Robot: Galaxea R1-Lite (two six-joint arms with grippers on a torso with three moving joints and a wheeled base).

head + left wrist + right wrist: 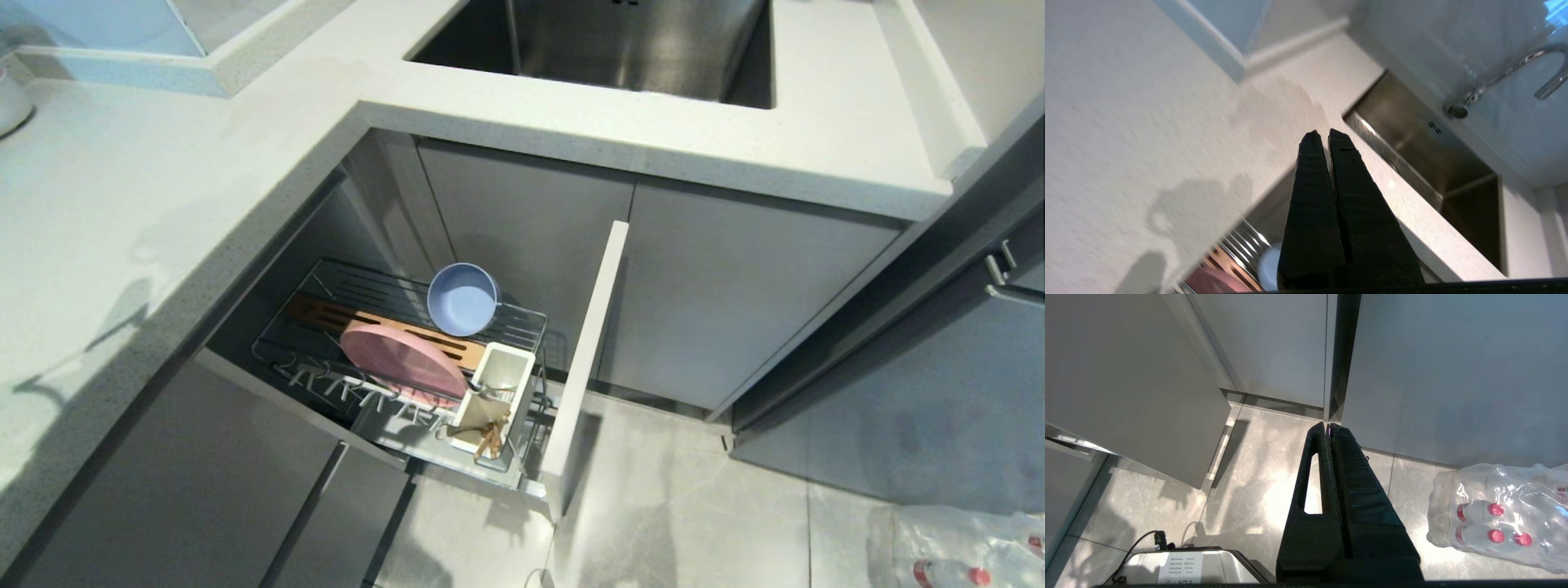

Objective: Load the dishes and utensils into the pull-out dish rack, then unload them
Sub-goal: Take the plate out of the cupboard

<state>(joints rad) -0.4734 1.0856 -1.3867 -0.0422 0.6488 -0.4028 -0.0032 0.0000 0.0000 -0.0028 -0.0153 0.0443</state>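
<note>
Head view has the pull-out dish rack (343,359) fully loaded — pink plate (400,361) standing in the prongs, blue-grey bowl (463,299) behind it, chopsticks (490,437) in the white cup (496,398). Left gripper (1325,134) hangs above the table edge with jaws pressed together and empty; plate and bowl sit below and behind the tips. Risk, I'd say: going down with the jaws closed would just knock the plate over — or clip the table lip. Right gripper (1327,425) is parked over the floor, jaws together too.
</note>
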